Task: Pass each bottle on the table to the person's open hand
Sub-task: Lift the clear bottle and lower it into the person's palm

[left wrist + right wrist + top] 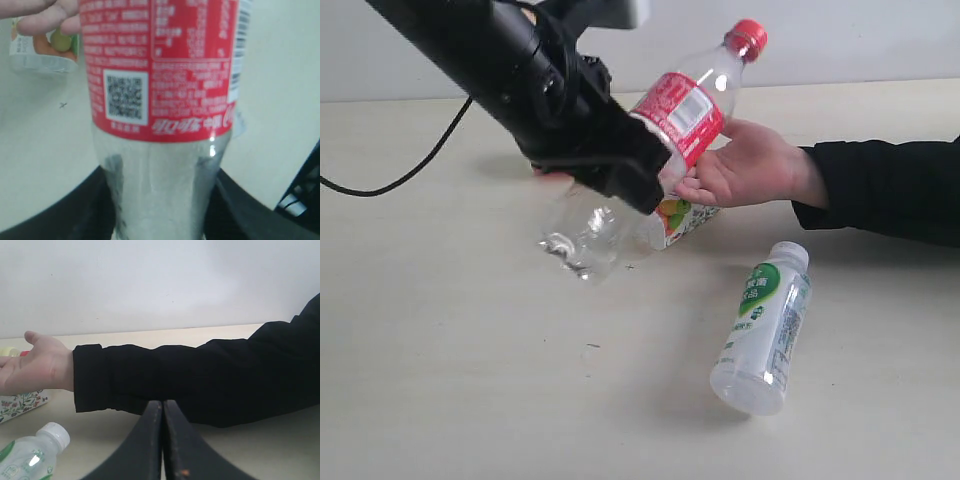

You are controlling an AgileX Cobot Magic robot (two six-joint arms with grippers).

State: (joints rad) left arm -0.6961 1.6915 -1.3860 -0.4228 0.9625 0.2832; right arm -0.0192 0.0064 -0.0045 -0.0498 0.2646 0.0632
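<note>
My left gripper point(620, 165) point(160, 200) is shut on the clear body of the red-label bottle point(682, 110) point(160, 75). It holds the bottle tilted above the table point(470, 380), red cap up. The label end is near the person's open hand point(750, 165) point(30, 367). The fruit-print bottle point(677, 220) point(45, 50) lies under that hand. Nearer the front on the right lies the white-green bottle point(765, 330) point(30, 455). Only a sliver of the yellow bottle point(9, 352) shows, beyond the hand. My right gripper point(162, 402) is shut and holds nothing, by the person's arm.
The person's black sleeve point(890, 190) point(200, 380) reaches in from the right edge, just in front of my right gripper. A black cable point(410, 170) trails over the table at the far left. A pale wall stands behind the table.
</note>
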